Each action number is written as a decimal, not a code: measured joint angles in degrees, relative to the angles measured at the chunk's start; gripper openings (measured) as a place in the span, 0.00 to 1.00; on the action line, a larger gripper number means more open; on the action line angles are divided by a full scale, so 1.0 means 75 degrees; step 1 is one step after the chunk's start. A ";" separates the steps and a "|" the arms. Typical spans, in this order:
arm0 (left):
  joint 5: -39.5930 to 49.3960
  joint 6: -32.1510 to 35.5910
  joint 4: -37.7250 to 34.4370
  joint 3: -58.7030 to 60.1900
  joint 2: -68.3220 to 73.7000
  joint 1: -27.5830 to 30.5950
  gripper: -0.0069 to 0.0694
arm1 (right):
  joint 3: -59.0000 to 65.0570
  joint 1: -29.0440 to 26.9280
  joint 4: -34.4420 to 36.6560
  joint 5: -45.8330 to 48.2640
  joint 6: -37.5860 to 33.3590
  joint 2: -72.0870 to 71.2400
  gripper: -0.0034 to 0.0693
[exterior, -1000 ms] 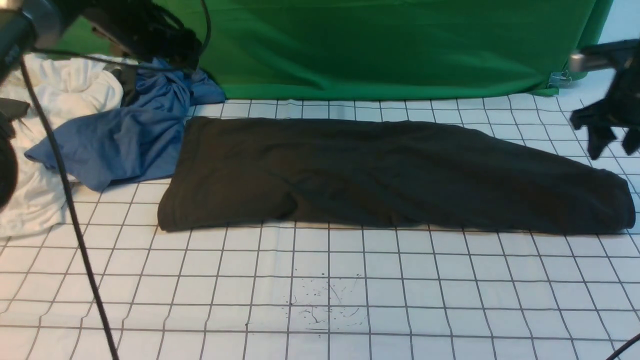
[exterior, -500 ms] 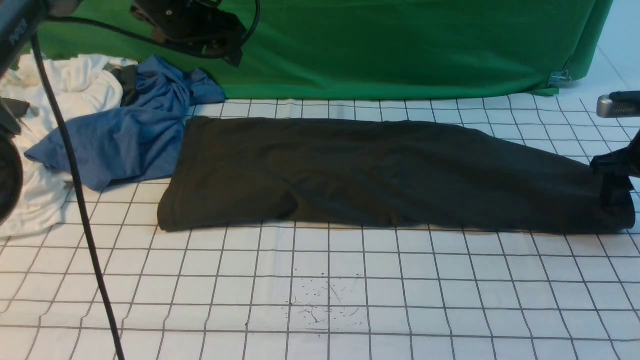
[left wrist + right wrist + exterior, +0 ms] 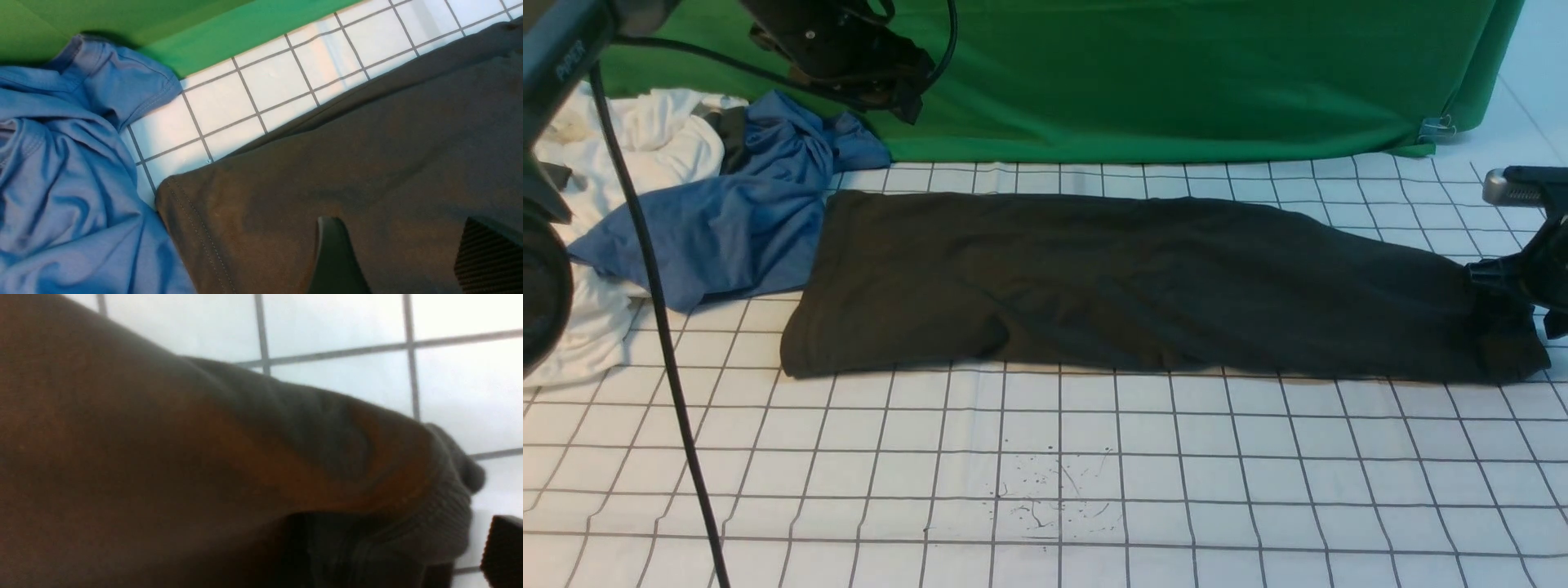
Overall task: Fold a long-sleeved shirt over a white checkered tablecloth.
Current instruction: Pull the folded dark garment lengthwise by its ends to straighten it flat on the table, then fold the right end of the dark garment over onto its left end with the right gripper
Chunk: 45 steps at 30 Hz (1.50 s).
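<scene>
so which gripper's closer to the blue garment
Left. The left gripper hovers over a corner of the long-sleeved shirt, beside the blue garment; the right gripper is at the shirt's opposite end.

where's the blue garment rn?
Front view, far left: the blue garment lies crumpled between the white garments and the left end of the long-sleeved shirt, touching it.

My left arm (image 3: 564, 49) comes in high from the left edge. The left gripper (image 3: 408, 265) tilts down and its fingers (image 3: 333, 257) stand apart, nothing between them. My right gripper (image 3: 1523, 298) sits low at the right edge, jaws spread wide.
</scene>
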 joint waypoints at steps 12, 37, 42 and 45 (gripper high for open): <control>0.0014 0.0000 0.0000 0.0000 0.0000 0.0000 0.55 | -0.0049 -0.0012 0.0290 0.0038 0.0027 0.0102 0.64; 0.0406 0.0000 0.0228 0.0000 0.0000 0.0000 0.55 | -0.0324 -0.0012 -0.2207 0.1269 -0.0340 -0.2902 0.16; 0.0545 0.0008 0.0305 0.0000 0.0000 0.0000 0.55 | -0.1377 0.0347 -0.2331 0.2129 -0.0501 -0.3183 0.16; 0.0661 0.0008 0.0626 0.0000 0.0000 0.0000 0.55 | -0.1913 0.0931 -0.2044 0.2386 -0.0721 -0.3104 0.16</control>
